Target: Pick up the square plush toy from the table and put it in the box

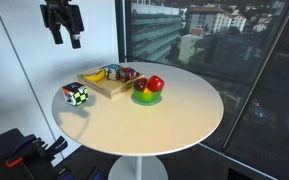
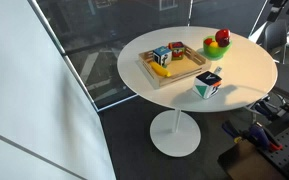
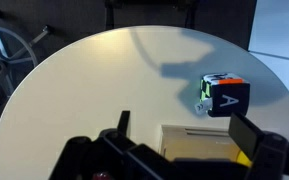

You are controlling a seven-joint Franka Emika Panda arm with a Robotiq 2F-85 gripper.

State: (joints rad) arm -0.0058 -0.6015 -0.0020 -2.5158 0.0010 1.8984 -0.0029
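The square plush toy (image 1: 76,95) is a patchwork cube of black, white, green and red. It rests on the round white table (image 1: 174,115) near its edge, apart from the box. It also shows in an exterior view (image 2: 209,84) and in the wrist view (image 3: 224,95). The box (image 1: 106,85) is a shallow light-wood tray holding a yellow piece and small blocks; it shows in an exterior view (image 2: 174,65) and partly in the wrist view (image 3: 199,140). My gripper (image 1: 63,35) hangs high above the table, open and empty; its fingers frame the wrist view (image 3: 184,135).
A round green bowl (image 1: 147,97) with red fruit-like objects sits beside the box, also in an exterior view (image 2: 217,48). A glass wall stands behind the table. Dark equipment lies on the floor (image 2: 269,130).
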